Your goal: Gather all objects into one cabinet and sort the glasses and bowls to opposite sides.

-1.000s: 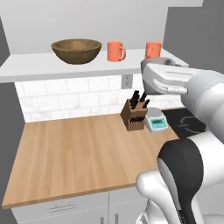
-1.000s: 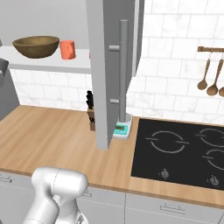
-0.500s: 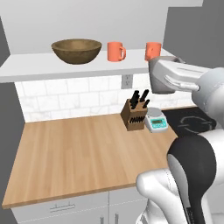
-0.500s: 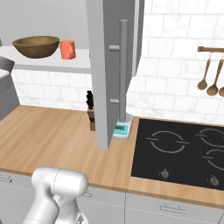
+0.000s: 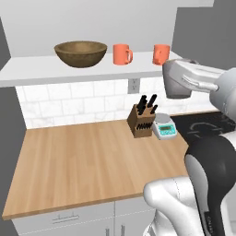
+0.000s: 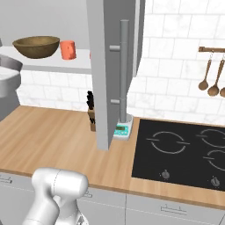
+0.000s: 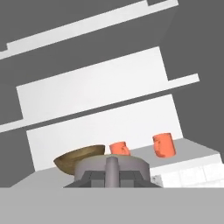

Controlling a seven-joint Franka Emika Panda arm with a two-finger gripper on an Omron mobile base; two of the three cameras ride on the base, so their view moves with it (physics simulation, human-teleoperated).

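Observation:
On the white open cabinet shelf stand a wide brown wooden bowl at the left and two orange mugs to its right. The hand view shows the same bowl and mugs. A grey-green mug hangs just in front of the shelf's right end, below the right orange mug. My gripper is shut on it. In the hand view that mug sits at bottom centre and hides my fingertips. It also shows at the left edge of the right base view.
Below the shelf a knife block and a small kitchen scale stand at the back of the wooden counter. A black hob lies to the right. A tall grey panel with a bar handle rises beside it, and wooden spoons hang on the wall.
The arm has carried the grey-green mug slightly to the right along the shelf front. The bowl and the orange mugs have not moved.

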